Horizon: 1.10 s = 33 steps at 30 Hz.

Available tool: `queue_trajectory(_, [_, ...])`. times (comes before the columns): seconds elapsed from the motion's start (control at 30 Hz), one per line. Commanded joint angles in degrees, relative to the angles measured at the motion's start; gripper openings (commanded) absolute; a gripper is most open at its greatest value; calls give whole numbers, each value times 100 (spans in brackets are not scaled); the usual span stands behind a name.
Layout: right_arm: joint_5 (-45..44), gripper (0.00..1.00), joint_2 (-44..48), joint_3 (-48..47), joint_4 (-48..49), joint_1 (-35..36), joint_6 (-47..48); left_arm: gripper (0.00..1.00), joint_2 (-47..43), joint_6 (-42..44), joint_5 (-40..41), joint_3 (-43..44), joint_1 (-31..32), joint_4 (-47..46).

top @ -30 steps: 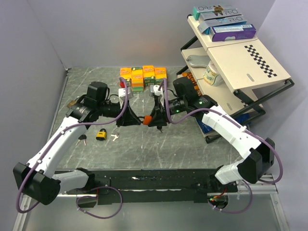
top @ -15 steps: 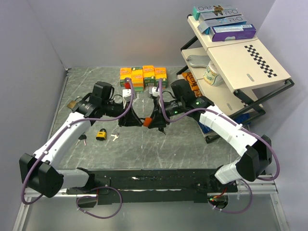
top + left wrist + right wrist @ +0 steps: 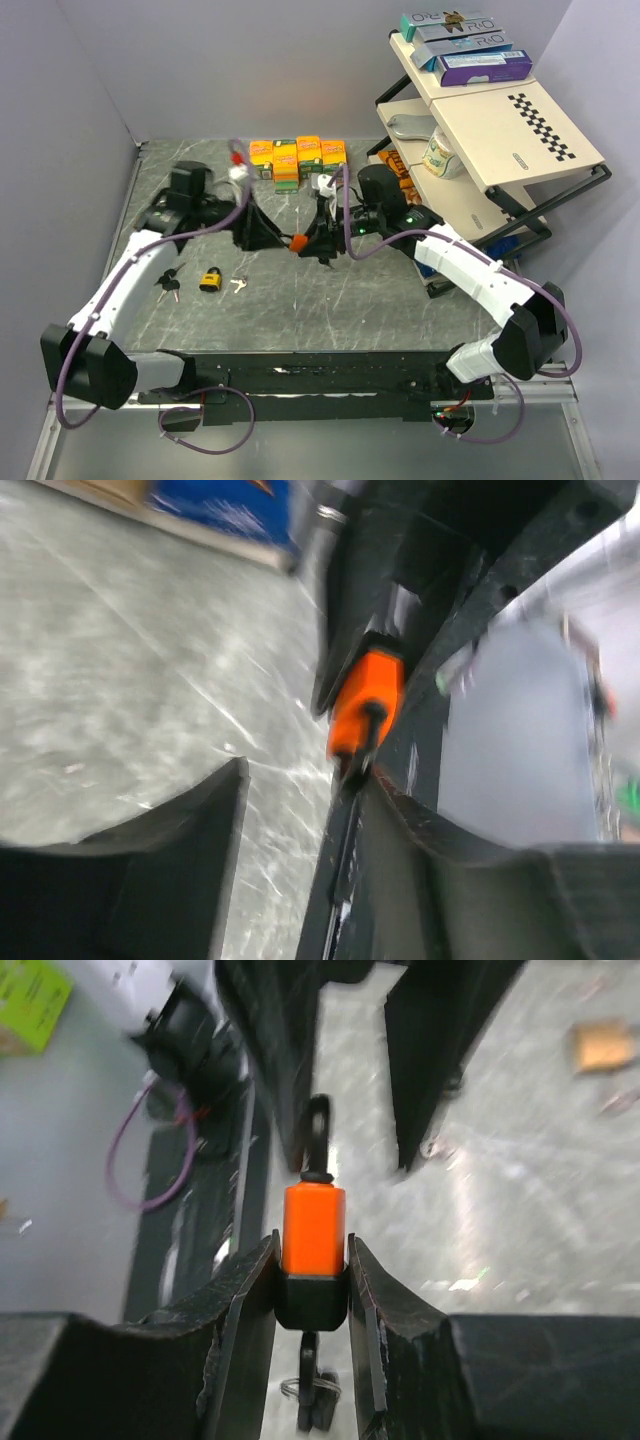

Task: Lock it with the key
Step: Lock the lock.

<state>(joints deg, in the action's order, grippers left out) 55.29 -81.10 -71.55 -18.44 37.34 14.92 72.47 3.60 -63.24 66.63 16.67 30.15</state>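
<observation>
An orange padlock (image 3: pixel 297 243) with a black base hangs above the table's middle, with my right gripper (image 3: pixel 312 244) shut on it. In the right wrist view the padlock (image 3: pixel 313 1222) sits upright between the fingers (image 3: pixel 250 1300). Its dark shackle points away, and a key (image 3: pixel 311 1405) with a wire ring sticks out of the black base. My left gripper (image 3: pixel 262 232) stands just left of the lock, open. In the left wrist view the padlock (image 3: pixel 365 698) lies beyond the fingertips (image 3: pixel 205 830), and table shows between them.
A yellow padlock (image 3: pixel 210 280) lies on the table at the left, with dark keys (image 3: pixel 167 284) and small silver keys (image 3: pixel 238 285) beside it. Coloured boxes (image 3: pixel 298 158) line the back. A tilted shelf rack (image 3: pixel 500 150) stands on the right.
My left gripper has opened and let go at the lock, and its arm has moved only a little. The right gripper still holds the orange padlock, shifted slightly left.
</observation>
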Motion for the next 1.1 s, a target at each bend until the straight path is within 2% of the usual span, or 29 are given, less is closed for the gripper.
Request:
queue_trajectory(0.0, [-385,0,647,307,1569,-78,-401,71,-672,-1904,440,-27,-971,-1415])
queue_trajectory(0.13, [-1106,0,753,580,2200,-34,-813,93,-1006,-3213,1207,-167,-1350,-1705])
queue_trajectory(0.17, [-1317,0,754,615,2361,-17,-867,95,-1041,-3886,1444,-211,-1350,-1758])
queue_trajectory(0.27, [-2037,0,684,677,2757,141,-903,99,-1094,-4942,1789,-422,-1350,-1969])
queue_trajectory(0.37, [-2793,0,499,563,2959,335,-920,96,-1086,-5534,1727,-686,-1350,-2294])
queue_trajectory(0.43, [-3337,0,341,440,3030,510,-885,96,-1094,-5676,1885,-827,-1324,-2391])
queue_trajectory(0.53, [-3655,0,86,203,3092,703,-903,96,-981,-5940,1930,-959,-1280,-2662])
queue_trajectory(0.87, [-4149,0,-652,-464,3364,1090,-1210,99,-866,-5817,1983,-1196,-761,-3375])
queue_trajectory(1.07, [-4176,0,-916,-729,3592,1187,-1369,83,-664,-5835,1974,-1232,-753,-3446])
